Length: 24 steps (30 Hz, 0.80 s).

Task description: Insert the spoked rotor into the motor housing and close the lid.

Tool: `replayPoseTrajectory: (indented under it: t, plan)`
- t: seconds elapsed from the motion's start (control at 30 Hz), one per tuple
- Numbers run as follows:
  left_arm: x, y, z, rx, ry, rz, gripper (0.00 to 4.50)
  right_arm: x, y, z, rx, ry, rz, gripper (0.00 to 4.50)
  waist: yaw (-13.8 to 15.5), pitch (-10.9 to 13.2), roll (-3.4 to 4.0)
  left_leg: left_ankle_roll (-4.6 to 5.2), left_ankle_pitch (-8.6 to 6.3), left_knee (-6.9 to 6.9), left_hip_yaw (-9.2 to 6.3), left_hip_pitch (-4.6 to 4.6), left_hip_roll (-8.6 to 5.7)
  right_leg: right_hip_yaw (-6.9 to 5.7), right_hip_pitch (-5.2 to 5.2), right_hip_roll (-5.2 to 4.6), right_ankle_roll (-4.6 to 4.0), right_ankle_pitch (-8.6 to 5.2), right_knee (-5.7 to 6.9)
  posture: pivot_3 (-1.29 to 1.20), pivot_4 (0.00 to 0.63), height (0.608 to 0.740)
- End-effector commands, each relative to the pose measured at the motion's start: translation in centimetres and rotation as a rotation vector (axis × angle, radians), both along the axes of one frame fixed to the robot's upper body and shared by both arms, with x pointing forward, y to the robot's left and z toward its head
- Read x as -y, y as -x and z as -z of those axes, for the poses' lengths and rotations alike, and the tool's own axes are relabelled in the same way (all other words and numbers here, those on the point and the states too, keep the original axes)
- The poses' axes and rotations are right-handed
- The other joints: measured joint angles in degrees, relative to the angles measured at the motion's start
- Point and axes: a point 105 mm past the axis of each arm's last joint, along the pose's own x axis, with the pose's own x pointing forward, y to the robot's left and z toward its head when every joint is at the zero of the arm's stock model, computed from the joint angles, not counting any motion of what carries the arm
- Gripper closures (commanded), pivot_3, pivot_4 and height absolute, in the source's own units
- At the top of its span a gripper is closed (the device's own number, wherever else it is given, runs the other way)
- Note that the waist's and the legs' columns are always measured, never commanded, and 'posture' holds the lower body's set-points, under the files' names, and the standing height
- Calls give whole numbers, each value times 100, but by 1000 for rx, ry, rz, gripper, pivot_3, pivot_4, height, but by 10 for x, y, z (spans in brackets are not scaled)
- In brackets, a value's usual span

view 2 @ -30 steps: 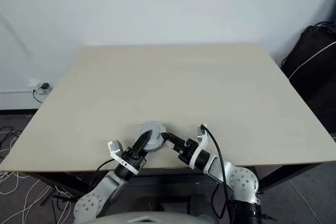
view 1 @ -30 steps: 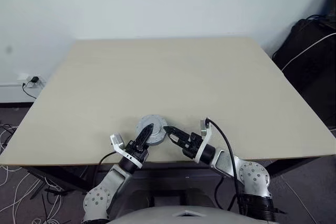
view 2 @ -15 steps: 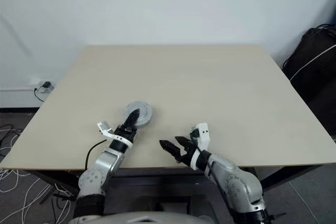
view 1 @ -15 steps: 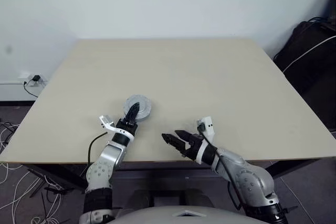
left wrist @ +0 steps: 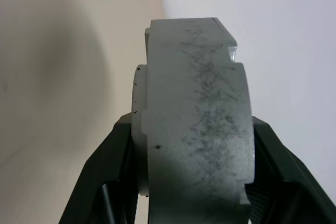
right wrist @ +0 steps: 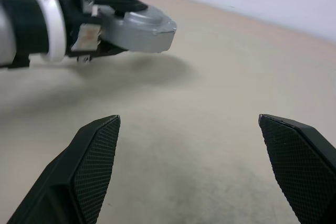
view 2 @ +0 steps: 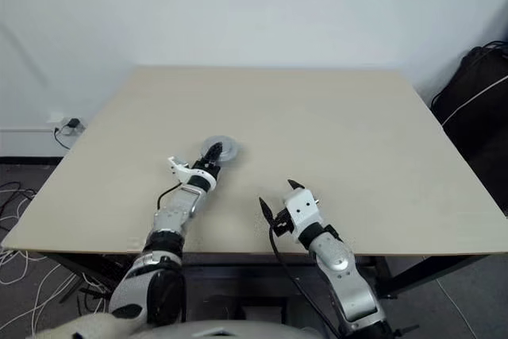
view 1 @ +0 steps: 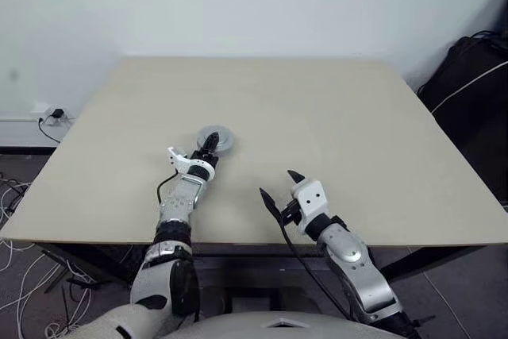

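Carrying the round silver-grey metal motor assembly (view 1: 213, 139) farther out over the pale wooden worktop (view 1: 333, 117), pinched edge-on in the left hand (view 1: 208, 147); parted now from the right hand (view 1: 278, 186), spread wide and empty nearer the front edge. Looks closed, ready for setting down.

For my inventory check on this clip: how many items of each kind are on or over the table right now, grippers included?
Grey round motor assembly, clamped in the left gripper: 1
Grippers: 2, the left gripper and the right gripper, which is open with nothing in it
Tables: 1
Total: 4
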Motion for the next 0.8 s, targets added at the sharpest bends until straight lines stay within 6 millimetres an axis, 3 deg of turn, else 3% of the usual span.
replayPoseTrajectory:
  t: [0.03, 0.23, 0.47, 0.7, 0.8]
  plan:
    - [-5, -20, -23, 53, -35, -42, 2395, -1, -2, -8, 59, -3, 12, 0, -9, 1, -1, 0, 0, 1, 0, 0, 0, 0, 0, 0, 0, 0, 0, 0, 0, 740]
    - [-5, -26, -11, -53, -81, -67, 2395, -1, -1, -6, 47, -16, 24, 0, -12, 1, -2, 0, 1, 4, 0, 1, -1, -1, 0, 0, -1, 2, 2, 0, 0, 740]
    - [-1, -20, 8, -155, -112, -41, 2395, 0, -1, -5, 38, -18, 32, 0, -23, 0, -2, 0, 1, 4, -1, 1, -1, 0, 0, 0, -1, 3, 6, 0, 0, 740]
    - [-10, -13, 19, -198, -137, -48, 185, -3, -2, -2, 22, -19, 20, 0, -55, -14, -3, -4, 4, 3, -1, 26, 0, 0, 19, 1, -5, 7, 11, 0, 0, 740]
    - [-14, -5, 28, -218, -182, -10, 61, -5, -2, -1, 10, -24, 16, 0, -94, -17, -1, 18, -9, 2, -1, 65, 3, -2, 63, 4, -3, 6, 10, 0, 0, 740]
